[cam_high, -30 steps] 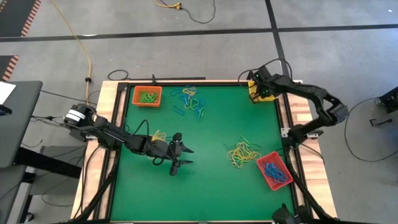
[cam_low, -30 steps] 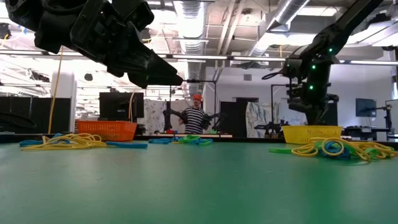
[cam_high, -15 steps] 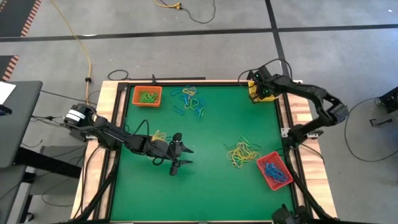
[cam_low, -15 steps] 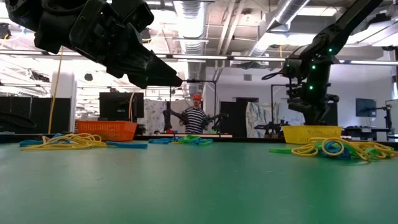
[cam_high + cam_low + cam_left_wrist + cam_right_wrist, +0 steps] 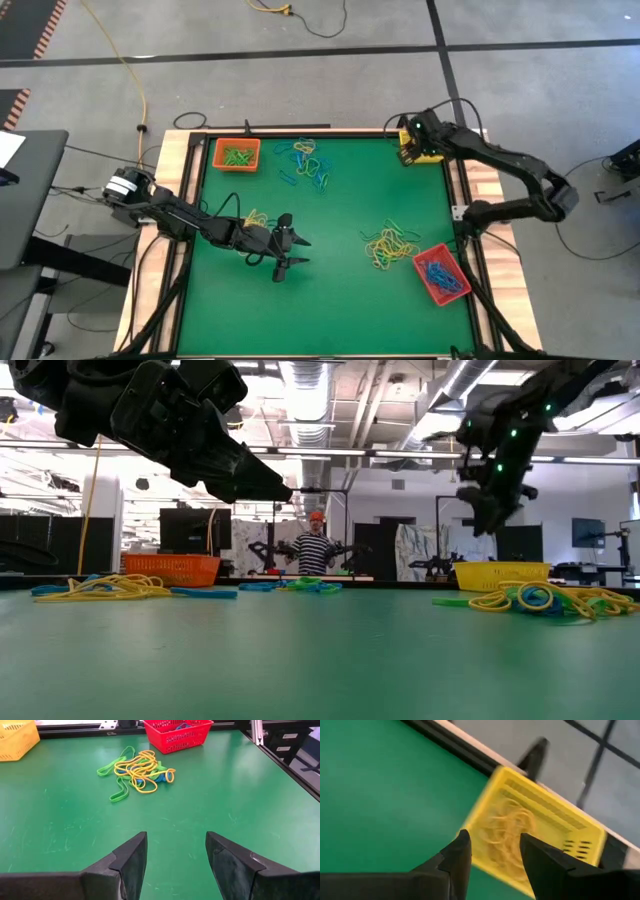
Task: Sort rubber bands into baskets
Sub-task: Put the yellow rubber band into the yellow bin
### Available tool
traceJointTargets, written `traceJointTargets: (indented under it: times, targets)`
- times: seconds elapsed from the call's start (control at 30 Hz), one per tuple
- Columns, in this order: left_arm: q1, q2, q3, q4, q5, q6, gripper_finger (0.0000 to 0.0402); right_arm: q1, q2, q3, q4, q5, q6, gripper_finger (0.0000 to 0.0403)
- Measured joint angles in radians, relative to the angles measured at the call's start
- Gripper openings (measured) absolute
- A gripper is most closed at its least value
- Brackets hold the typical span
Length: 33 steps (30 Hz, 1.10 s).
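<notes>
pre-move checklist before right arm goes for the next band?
1. right gripper open and empty: ok.
2. Right gripper above the yellow basket, not in it: ok.
3. Yellow bands lie in the yellow basket: ok.
4. Mixed pile near the red basket waits unsorted: ok.
5. left gripper open, hovering apart from that pile: ok.
6. Blue bands in the red basket, green in the orange basket: ok.

Green table (image 5: 330,310), striped-shirted person (image 5: 316,550)
</notes>
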Motion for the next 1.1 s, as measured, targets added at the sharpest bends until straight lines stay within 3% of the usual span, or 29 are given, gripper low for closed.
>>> traceJointTargets:
  times: [0.47,1.1]
  targets:
    - [0.000,0.000,0.000,0.000,-0.007,0.000,0.0192,0.429,-0.086,0.000,0.020,0.000,0.126,0.0187]
    - [0.000,0.000,0.001,0.000,-0.028,0.000,0.0192,0.899,0.051,0.000,0.059,0.003,0.203,0.0187]
